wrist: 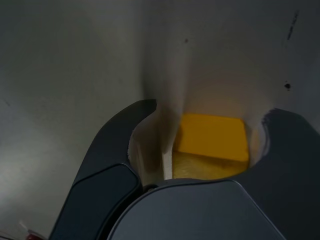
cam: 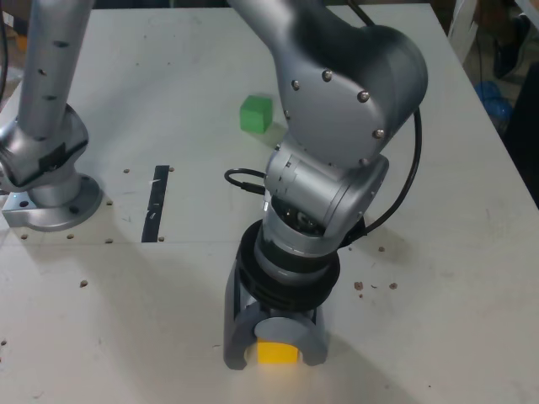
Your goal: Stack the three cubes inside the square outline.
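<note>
The yellow cube point(cam: 277, 353) lies on the white table near its front edge, between the two dark fingers of my gripper point(cam: 275, 360), which points straight down over it. In the wrist view the yellow cube point(wrist: 212, 137) sits close to one finger point(wrist: 290, 150), while a strip of bare table separates it from the other finger point(wrist: 115, 145), so the gripper point(wrist: 212, 114) is still open, narrowly. The green cube point(cam: 256, 114) rests alone farther back on the table. The red cube and the square outline are out of view.
A narrow black tape strip point(cam: 157, 204) lies at the exterior view's left of the gripper. The arm's base point(cam: 49, 198) is bolted at the far left. A black cable point(cam: 396, 194) loops beside the wrist. The table's right edge point(cam: 505, 151) runs diagonally.
</note>
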